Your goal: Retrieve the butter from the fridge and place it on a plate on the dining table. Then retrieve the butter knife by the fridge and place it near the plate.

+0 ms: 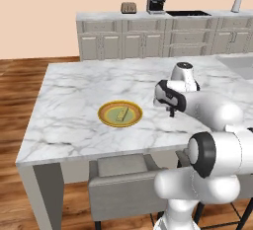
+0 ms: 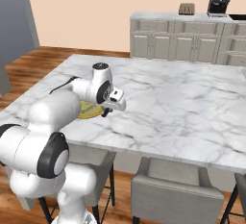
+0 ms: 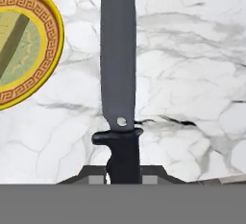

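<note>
Left base view: the plate sits on the marble table, toward the near edge, with the butter lying as a pale stick on its greenish centre. The gripper hangs low over the table to the right of the plate, near it but apart; the contents of its fingers cannot be made out from this side. A grey chair stands tucked under the near edge below the plate; a toaster and a coffee machine stand on the beige cabinet run well behind the plate. Right base view: the plate is largely masked by the arm, an orange-yellow sliver showing just beside the gripper, which hangs close above the table. Hand view: the fingers are closed on the black handle of the butter knife, whose dark blade runs straight away from the hand over bare marble, beside the plate and clear of its rim (whether the blade touches the table cannot be told). The butter lies diagonally on the plate.
</note>
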Available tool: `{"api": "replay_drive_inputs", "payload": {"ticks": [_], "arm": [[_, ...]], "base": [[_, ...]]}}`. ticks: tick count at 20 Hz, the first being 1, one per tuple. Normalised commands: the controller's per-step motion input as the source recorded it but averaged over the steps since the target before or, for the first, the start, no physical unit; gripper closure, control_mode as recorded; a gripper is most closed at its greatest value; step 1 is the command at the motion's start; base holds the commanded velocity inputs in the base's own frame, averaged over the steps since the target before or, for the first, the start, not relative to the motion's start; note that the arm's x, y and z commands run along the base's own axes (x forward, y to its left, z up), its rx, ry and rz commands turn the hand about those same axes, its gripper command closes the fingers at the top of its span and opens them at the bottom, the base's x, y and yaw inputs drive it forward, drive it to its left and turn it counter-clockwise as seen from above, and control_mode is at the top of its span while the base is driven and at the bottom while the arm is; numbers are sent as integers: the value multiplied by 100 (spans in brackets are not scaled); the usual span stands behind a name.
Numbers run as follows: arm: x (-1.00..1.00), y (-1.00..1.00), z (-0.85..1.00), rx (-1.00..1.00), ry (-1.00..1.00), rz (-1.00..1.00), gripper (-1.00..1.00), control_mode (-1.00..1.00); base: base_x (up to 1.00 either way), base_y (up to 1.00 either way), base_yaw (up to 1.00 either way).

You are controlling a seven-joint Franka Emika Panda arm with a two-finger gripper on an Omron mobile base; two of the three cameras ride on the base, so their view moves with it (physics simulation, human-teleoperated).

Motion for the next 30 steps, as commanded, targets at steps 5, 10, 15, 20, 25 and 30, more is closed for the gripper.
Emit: {"api": "replay_drive_inputs", "payload": {"ticks": [5,10,15,20,25,30], "arm": [[42,0,-55,0,-6,-3,100,-100],[24,3,-38,0,-2,0,100,-100],[20,12,-15,0,0,0,100,-100],[21,3,-42,0,0,0,100,-100],[31,0,-38,0,-3,0,100,-100],[42,0,-26,1,0,0,100,-100]], "base": [[0,0,0],[0,0,0],[0,0,0],[0,0,0],[0,0,0],[0,0,0]]}}
